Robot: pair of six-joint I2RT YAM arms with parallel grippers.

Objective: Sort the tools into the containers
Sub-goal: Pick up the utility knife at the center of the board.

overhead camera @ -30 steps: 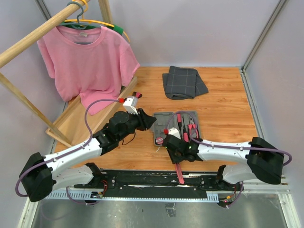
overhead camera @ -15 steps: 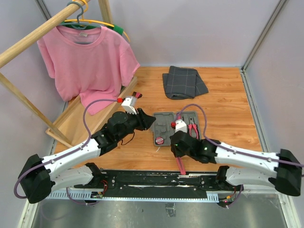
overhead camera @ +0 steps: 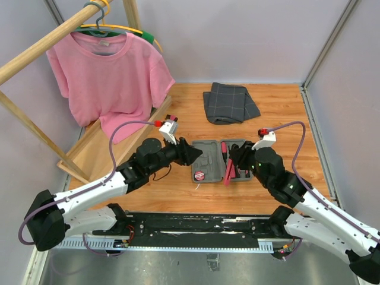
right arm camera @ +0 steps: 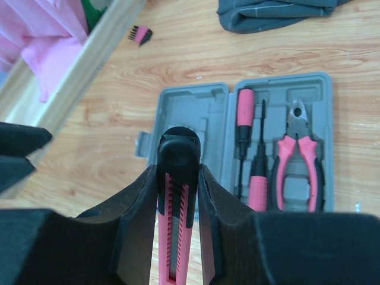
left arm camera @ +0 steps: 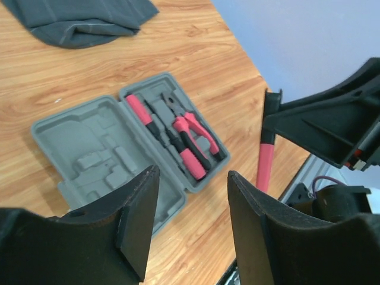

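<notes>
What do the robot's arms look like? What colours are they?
The left arm and right arm are white with chunky black joints. A purple cable loops along each. The left tool and right tool are black, with two flat fingers.

The counter (overhead camera: 285, 148) is smooth, faintly glossy wood-grain board. The tool case (right arm camera: 190, 113) is matt grey moulded plastic. The utility knife (right arm camera: 176, 208) has a ribbed pink plastic body and black cap. The folded cloth (overhead camera: 230, 102) is grey weave.

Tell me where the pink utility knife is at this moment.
The pink utility knife is clamped in the right gripper, held over the open grey tool case, near the middle of the table in the top view.
</notes>
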